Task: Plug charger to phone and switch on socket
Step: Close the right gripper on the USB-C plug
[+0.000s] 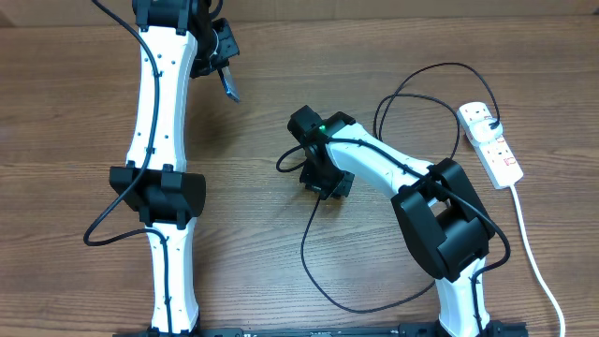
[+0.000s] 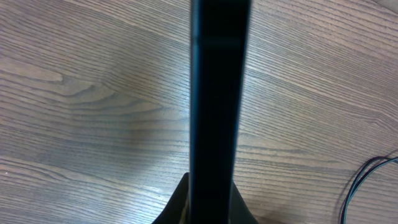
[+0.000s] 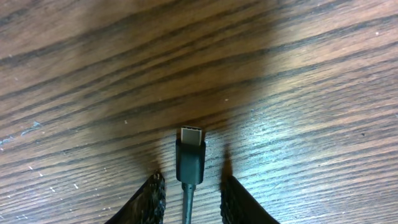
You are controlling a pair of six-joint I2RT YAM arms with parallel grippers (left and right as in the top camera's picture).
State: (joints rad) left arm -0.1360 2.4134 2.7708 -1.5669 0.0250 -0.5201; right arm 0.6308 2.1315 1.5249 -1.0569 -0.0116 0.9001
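Note:
My left gripper [image 1: 221, 65] is raised at the table's far left, shut on the phone [image 1: 229, 87]. In the left wrist view the phone [image 2: 214, 93] shows edge-on as a dark upright bar rising from between the fingers [image 2: 180, 208]. The charger's black cable [image 1: 303, 245] loops across the table from the socket [image 1: 494, 145]. Its connector tip [image 3: 191, 155] lies flat on the wood between the fingers of my right gripper [image 3: 193, 182]. A gap shows on each side of the tip, so the right gripper [image 1: 323, 180] is open, low at mid-table.
The socket's thick white cord [image 1: 535, 253] runs down the right side toward the front edge. A white plug [image 1: 477, 117] sits in the strip's far end. Cable loops lie behind and in front of the right arm.

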